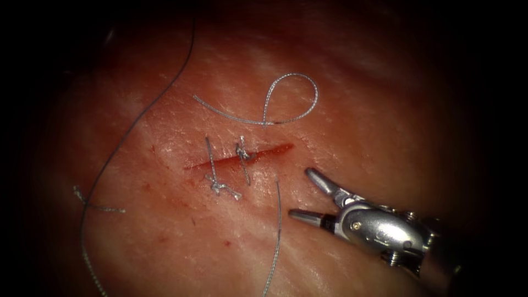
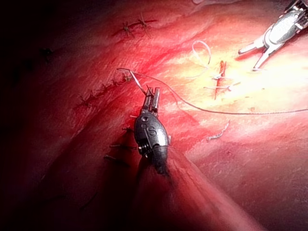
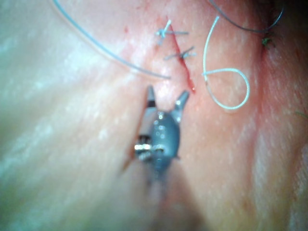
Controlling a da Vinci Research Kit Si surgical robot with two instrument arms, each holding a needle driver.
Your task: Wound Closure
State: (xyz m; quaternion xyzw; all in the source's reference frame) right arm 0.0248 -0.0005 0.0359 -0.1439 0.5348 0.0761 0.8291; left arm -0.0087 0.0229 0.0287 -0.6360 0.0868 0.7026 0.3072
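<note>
Two knotted stitches [image 1: 228,165] already cross the cut [image 1: 236,158] on the tissue [image 1: 385,110]; its right end, the part nearest my right claw [image 1: 308,195], is unstitched and shows red fluid. Right claw: jaws spread wide, holding nothing, hovering just right of and below the cut, tips aimed at that open end. My guess is it's parked there to reach the gap.

Left claw [image 2: 152,96]: in the left wrist view its jaws look narrow, closed on the needle [image 2: 192,105], whose thread runs from its far end across past the cut. I judge the strand is being held off the work area.

Beyond the right claw, on the cut's far side, a loose loop of thread [image 1: 291,99] lies flat on the tissue. A second strand [image 1: 276,236] ends just beside the right claw's lower jaw. A long dark strand [image 1: 137,118] arcs past well left of the cut.

Needle: a shiny piece standing out from the left claw's tips, so that claw holds it. No containers here.
</note>
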